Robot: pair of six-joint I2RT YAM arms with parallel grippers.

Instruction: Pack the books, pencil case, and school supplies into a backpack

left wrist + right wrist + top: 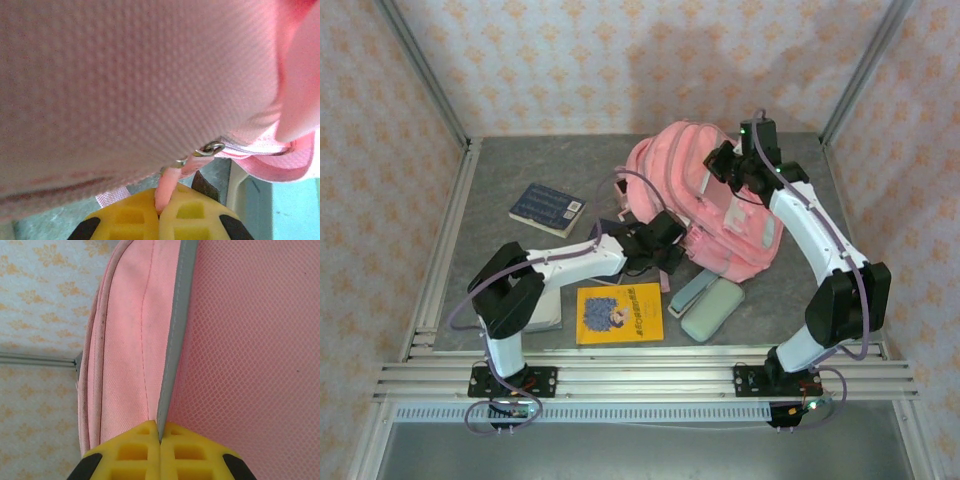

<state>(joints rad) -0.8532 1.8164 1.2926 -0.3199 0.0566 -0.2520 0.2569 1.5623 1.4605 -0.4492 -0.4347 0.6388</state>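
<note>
Well, one big pink backpack (720,215) lies in the middle of the frame. One navy book (548,208) lies upper left, one yellow book (619,313) low middle. One mint pencil case (713,308) lies just right of it. The left claw (160,210) pinches a pink zip tag (167,187); the right claw (160,437) pinches the bag's grey strip (175,340). Grey table (500,180), flowery walls (570,60).
</note>
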